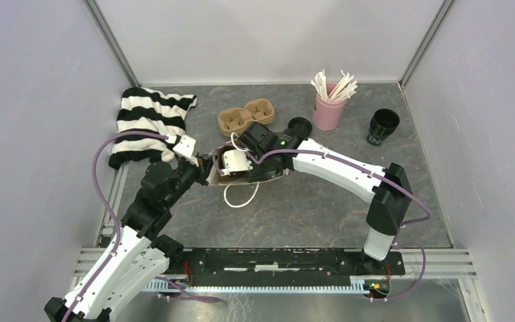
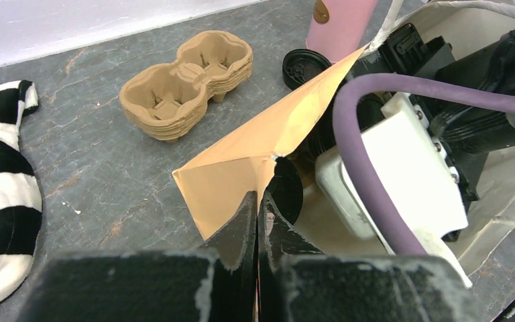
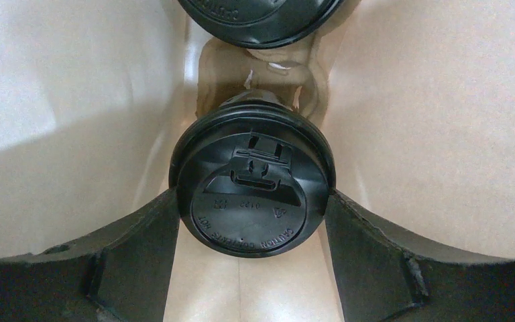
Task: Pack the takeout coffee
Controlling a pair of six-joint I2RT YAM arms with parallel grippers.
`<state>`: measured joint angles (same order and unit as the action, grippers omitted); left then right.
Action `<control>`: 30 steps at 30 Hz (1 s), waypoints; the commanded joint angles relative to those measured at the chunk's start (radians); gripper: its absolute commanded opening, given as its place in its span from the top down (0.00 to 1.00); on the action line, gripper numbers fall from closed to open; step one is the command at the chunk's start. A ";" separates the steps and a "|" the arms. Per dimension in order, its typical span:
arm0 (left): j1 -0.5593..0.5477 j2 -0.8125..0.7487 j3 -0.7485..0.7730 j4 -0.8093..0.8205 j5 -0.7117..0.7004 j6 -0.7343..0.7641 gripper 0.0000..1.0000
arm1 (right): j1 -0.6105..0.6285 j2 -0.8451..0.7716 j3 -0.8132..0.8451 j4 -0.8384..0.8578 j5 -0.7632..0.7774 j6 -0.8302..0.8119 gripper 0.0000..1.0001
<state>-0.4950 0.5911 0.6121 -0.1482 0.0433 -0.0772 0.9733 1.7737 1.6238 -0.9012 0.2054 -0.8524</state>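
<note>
A white paper bag (image 1: pixel 273 176) stands upright mid-table, its mouth facing up. My left gripper (image 1: pixel 204 169) is shut on the bag's tan mouth edge (image 2: pixel 241 171), fingers (image 2: pixel 245 221) pressed together over the paper. My right gripper (image 3: pixel 250 201) reaches deep inside the bag. Its two fingers touch both sides of a takeout coffee cup's black lid (image 3: pixel 251 198). A second black lid (image 3: pixel 261 17) shows farther in, with brown pulp (image 3: pixel 261 64) between the two. In the top view the bag hides both cups and the right fingertips.
A brown two-hole carrier tray (image 1: pixel 246 115) stands behind the bag. A loose black lid (image 1: pixel 300 126) lies beside a pink cup of white sticks (image 1: pixel 328 107). An open black cup (image 1: pixel 382 126) stands far right. A striped cloth (image 1: pixel 147 124) lies at the left.
</note>
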 commanded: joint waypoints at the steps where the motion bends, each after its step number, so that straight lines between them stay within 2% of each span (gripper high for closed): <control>1: -0.003 -0.024 0.012 0.020 -0.008 0.031 0.98 | 0.001 0.011 0.050 0.017 0.060 0.063 0.58; 15: -0.002 -0.031 0.017 0.001 0.019 0.015 0.98 | -0.014 0.033 -0.057 0.104 0.052 0.000 0.57; 25: -0.003 -0.005 0.041 -0.028 0.029 -0.023 0.98 | -0.021 0.057 -0.126 0.248 -0.039 -0.020 0.55; 30: -0.003 0.003 0.049 -0.047 0.016 -0.014 0.98 | -0.021 0.014 -0.137 0.257 -0.056 -0.007 0.55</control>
<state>-0.4950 0.5915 0.6174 -0.1772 0.0578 -0.0784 0.9718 1.8030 1.5139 -0.6567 0.1673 -0.8700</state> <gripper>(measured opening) 0.028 0.788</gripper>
